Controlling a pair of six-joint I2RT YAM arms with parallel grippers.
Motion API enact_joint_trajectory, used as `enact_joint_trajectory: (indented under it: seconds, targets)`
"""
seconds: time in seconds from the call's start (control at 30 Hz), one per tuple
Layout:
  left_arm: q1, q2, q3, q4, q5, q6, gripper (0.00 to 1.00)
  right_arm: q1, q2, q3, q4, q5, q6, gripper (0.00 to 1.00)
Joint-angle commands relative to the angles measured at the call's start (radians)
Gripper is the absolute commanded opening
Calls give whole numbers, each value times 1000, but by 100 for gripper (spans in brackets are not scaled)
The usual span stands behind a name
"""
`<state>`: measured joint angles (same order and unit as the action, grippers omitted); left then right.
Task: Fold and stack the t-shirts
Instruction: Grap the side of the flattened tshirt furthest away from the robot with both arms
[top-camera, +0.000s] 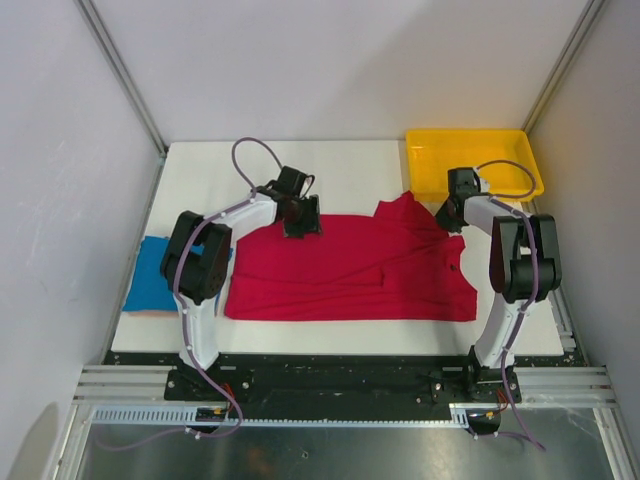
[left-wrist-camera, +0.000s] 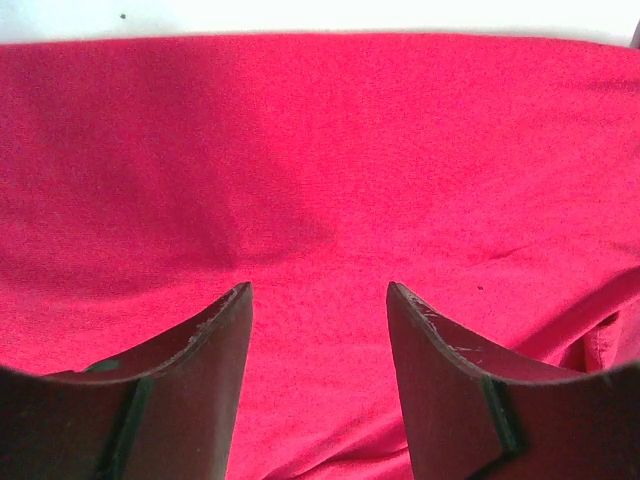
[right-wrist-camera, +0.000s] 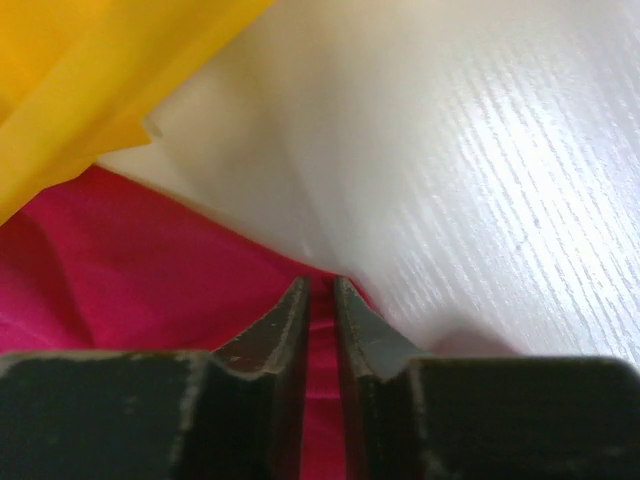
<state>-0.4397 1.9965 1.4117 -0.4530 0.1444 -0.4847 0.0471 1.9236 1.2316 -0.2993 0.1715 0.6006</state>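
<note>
White tabletop (top-camera: 200, 170) carries our red t-shirt (top-camera: 340, 285): only its thin edge sits pinched between the right jaws and, we fear, may slip; left jaws gape, cloth below them.

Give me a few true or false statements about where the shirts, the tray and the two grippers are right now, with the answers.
1. The crimson red short-sleeved t-shirt lies spread on the white table. True.
2. The yellow plastic tray stands at the table's far right corner. True.
3. The bright blue folded t-shirt lies in the tray. False: it lies at the table's left edge.
4. The left gripper grips the blue t-shirt. False: it is open over the red t-shirt.
5. The right gripper is shut on red cloth. True.
</note>
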Motion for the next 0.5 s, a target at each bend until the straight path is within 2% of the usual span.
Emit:
enact_joint_trajectory:
  seconds: [0.0, 0.07, 0.2, 0.47]
  targets:
    - [-1, -4, 23, 20, 16, 38, 61, 50, -20, -12, -5, 35, -66, 27]
    - [2, -12, 29, 20, 11, 40, 61, 81, -26, 15, 20, 66, -108, 33]
    - [28, -26, 40, 19, -6, 38, 61, 118, 1, 73, 80, 79, -176, 38]
    - [118, -57, 52, 18, -68, 30, 60, 117, 108, 197, 83, 90, -222, 40]
